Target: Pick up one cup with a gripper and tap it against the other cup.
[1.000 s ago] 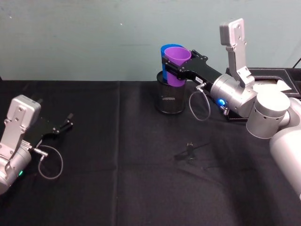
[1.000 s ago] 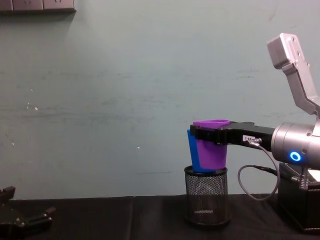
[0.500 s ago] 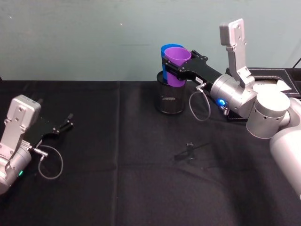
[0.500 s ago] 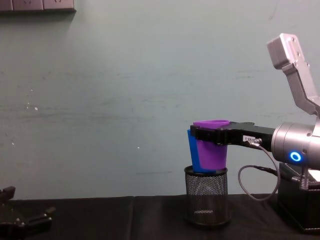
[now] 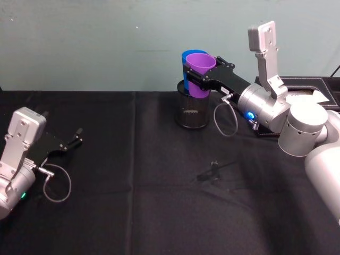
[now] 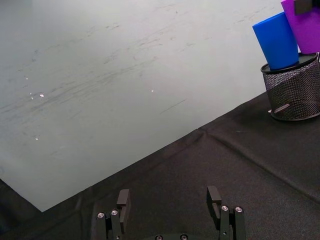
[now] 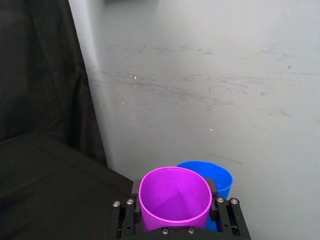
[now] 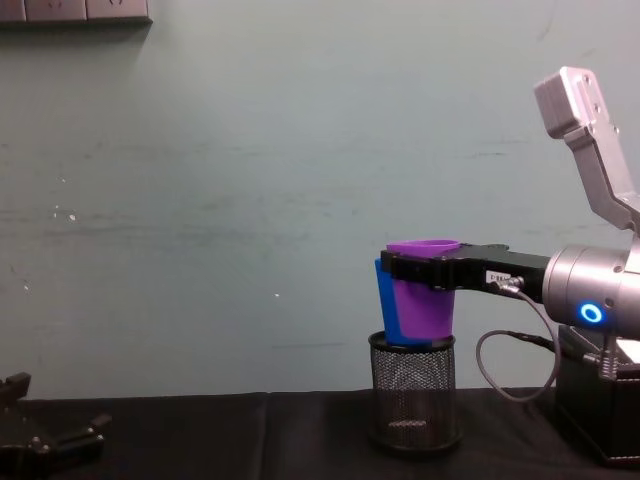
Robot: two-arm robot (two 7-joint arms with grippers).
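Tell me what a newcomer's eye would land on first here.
The smooth purple plastic tumbler, clamped in the long black right gripper, held close against the bright blue plastic tumbler. The blue one stands on a black wire-mesh pen holder, far back at centre. The left gripper rests open, low on the left.

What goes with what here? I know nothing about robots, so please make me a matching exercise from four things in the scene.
Things:
1. purple cup
2. blue cup
3. wire-mesh pen holder
4. left gripper

States:
A. standing on the black tablecloth
B. clamped in the jaws of the right gripper, held in the air
C. low on the left, jaws open and empty
D. sitting on top of the mesh holder

Pairs: 1-B, 2-D, 3-A, 4-C
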